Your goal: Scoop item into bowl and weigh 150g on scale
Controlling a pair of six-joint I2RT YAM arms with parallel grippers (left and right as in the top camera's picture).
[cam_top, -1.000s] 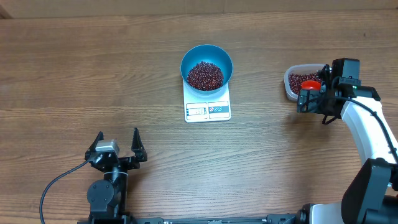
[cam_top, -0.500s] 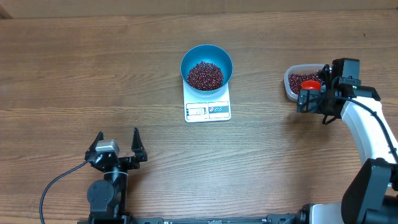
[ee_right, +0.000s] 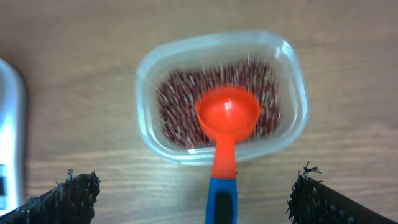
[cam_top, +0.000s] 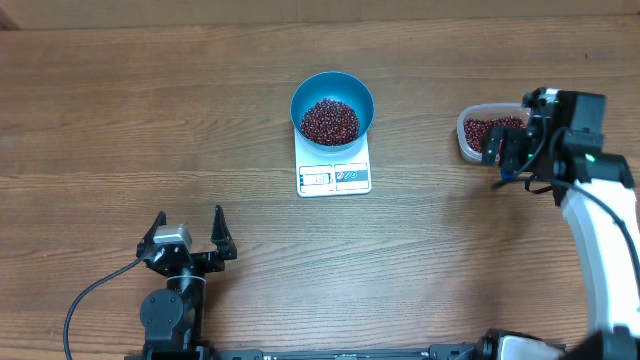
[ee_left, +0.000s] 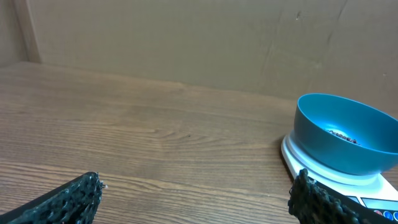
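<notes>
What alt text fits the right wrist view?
A red scoop with a blue handle rests in a clear tub of dark red beans, handle over the near rim. The open right gripper flanks it without touching; the scale's edge shows at left.

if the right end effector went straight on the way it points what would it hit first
Probably the orange scoop, whose handle lies centred ahead of the open right end effector, its cup on the beans in the clear tub. Depth is unclear.
</notes>
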